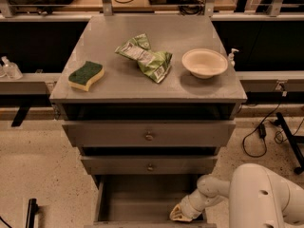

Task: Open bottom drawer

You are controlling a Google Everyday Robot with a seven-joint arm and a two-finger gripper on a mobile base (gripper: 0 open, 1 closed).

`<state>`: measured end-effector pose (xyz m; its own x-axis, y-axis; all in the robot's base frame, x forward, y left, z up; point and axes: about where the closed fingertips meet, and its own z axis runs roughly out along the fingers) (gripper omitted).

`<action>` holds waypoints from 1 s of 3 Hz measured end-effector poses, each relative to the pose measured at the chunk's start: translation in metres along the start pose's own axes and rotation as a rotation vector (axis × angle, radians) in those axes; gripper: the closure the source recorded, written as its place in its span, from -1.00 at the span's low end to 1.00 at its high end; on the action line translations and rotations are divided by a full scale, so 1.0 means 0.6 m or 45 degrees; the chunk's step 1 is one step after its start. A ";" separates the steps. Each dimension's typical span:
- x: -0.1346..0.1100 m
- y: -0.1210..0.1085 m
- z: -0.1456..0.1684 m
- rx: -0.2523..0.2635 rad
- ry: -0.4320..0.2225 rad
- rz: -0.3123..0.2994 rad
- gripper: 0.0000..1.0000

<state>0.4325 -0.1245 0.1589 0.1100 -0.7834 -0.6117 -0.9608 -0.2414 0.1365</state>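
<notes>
The grey cabinet has three drawers. The bottom drawer (pixel 142 201) is pulled out toward me, and its plain grey inside shows; its front runs off the lower edge of the view. My gripper (pixel 179 214) is at the drawer's front right corner, low in the view, at the end of my white arm (pixel 259 198). The mid-sized drawer front (pixel 149 165) and the widest drawer front (pixel 148 134) above it are shut, each with a small round knob.
On the cabinet top (pixel 156 87) lie a green and yellow sponge (pixel 86 75), a green snack bag (pixel 145 57) and a white bowl (pixel 204 62). Cables (pixel 259 132) trail on the floor at the right. A dark post (pixel 31 210) stands at the lower left.
</notes>
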 end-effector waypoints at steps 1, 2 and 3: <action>0.000 -0.001 0.000 0.000 0.000 0.000 1.00; 0.000 -0.001 0.000 0.000 0.000 0.000 1.00; 0.000 -0.001 0.000 0.000 0.000 0.000 0.65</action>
<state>0.4332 -0.1247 0.1589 0.1099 -0.7833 -0.6118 -0.9608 -0.2413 0.1364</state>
